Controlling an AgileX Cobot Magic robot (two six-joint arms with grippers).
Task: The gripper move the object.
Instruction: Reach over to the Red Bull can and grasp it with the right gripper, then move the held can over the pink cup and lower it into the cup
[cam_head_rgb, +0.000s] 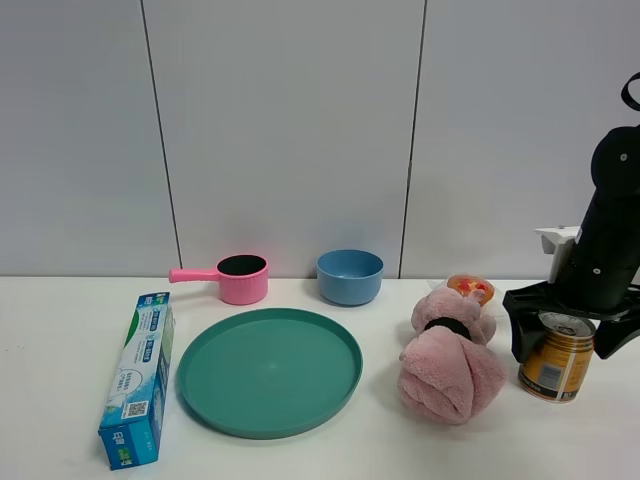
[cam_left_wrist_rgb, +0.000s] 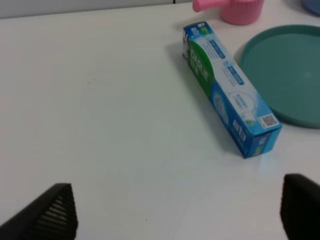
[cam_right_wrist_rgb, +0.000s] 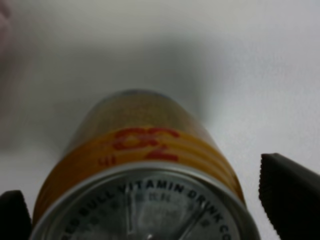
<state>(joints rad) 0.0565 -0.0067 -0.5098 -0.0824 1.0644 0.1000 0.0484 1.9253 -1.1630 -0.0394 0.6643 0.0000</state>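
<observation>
The gold-yellow drink can (cam_head_rgb: 555, 368) with a silver top stands upright on the white table at the right, just right of the pink towel bundle (cam_head_rgb: 450, 365). My right gripper (cam_head_rgb: 568, 338) is open and hangs over the can, with one black finger (cam_head_rgb: 520, 335) on each side of its top. In the right wrist view the can (cam_right_wrist_rgb: 145, 155) fills the middle, and the gripper (cam_right_wrist_rgb: 150, 210) shows gaps between its fingertips (cam_right_wrist_rgb: 290, 200) and the can. My left gripper (cam_left_wrist_rgb: 175, 215) is open and empty above bare table. It is out of the exterior high view.
A blue toothpaste box (cam_head_rgb: 138, 392) lies at the left, also in the left wrist view (cam_left_wrist_rgb: 230, 90). A green plate (cam_head_rgb: 268, 370) sits in the middle. A pink saucepan (cam_head_rgb: 238, 278) and a blue bowl (cam_head_rgb: 350, 276) stand by the wall. A small orange item (cam_head_rgb: 470, 288) lies behind the towel.
</observation>
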